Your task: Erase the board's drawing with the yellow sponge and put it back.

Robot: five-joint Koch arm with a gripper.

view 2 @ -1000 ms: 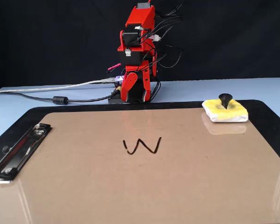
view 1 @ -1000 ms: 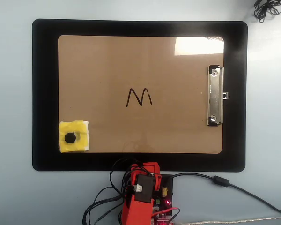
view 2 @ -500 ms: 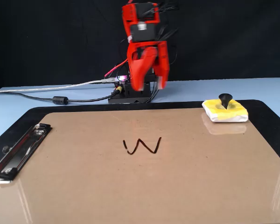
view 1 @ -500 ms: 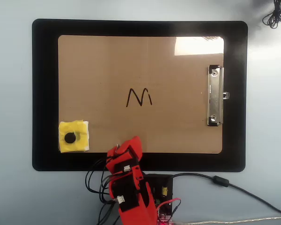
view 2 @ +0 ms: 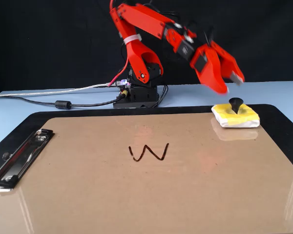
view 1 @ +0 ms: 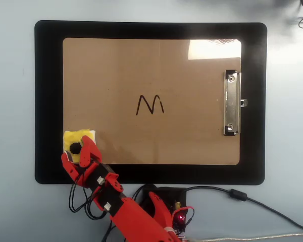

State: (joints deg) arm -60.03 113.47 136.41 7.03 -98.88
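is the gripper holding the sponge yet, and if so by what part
Nothing is held. The gripper hangs open above the yellow sponge, clear of its black knob.

A pale blue worktop [view 1: 12, 101] fills the overhead view; a large black mat [view 1: 48, 101] with rounded corners lies on it; in the fixed view a black backdrop [view 2: 49, 39] rises behind the worktop; light glares on the glossy surfaces.

Arm swung out, hand [view 2: 229, 84] now above yellow sponge [view 2: 235, 117] (jaws apart)
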